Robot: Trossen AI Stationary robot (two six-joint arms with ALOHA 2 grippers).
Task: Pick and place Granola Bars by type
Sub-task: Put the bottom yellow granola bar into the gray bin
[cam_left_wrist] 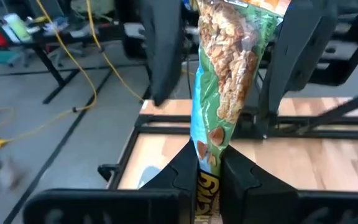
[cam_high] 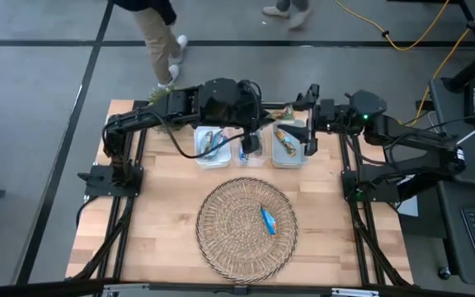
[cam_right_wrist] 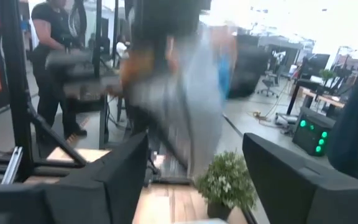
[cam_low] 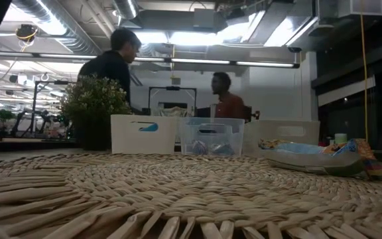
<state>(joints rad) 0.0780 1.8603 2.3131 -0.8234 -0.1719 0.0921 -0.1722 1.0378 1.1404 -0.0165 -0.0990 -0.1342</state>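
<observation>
A green-wrapped granola bar (cam_left_wrist: 229, 81) is held in the air over the far row of bins by my left gripper (cam_left_wrist: 209, 165), which is shut on it. My right gripper (cam_right_wrist: 194, 162) is open; in the left wrist view one of its dark fingers (cam_left_wrist: 160, 56) stands on each side of the bar without touching it. In the high view the two grippers meet above the bins, my left gripper (cam_high: 264, 109) facing my right gripper (cam_high: 301, 111). A blue bar (cam_high: 268, 219) lies flat on the round wicker tray (cam_high: 221, 247). My left gripper pinches the green bar's near wrapper end (cam_left_wrist: 207, 177) between its two fingers. The bar runs straight on past the fingertips, in line with the fingers, toward my right gripper. It is lifted clear of the bins and the table.
Three bins stand in a row at the far side: the left bin (cam_high: 198, 155), the middle bin (cam_high: 254, 160) and the right bin (cam_high: 275, 160), each with bars inside. A potted plant (cam_low: 95, 106) stands behind them. People stand beyond the table's far edge.
</observation>
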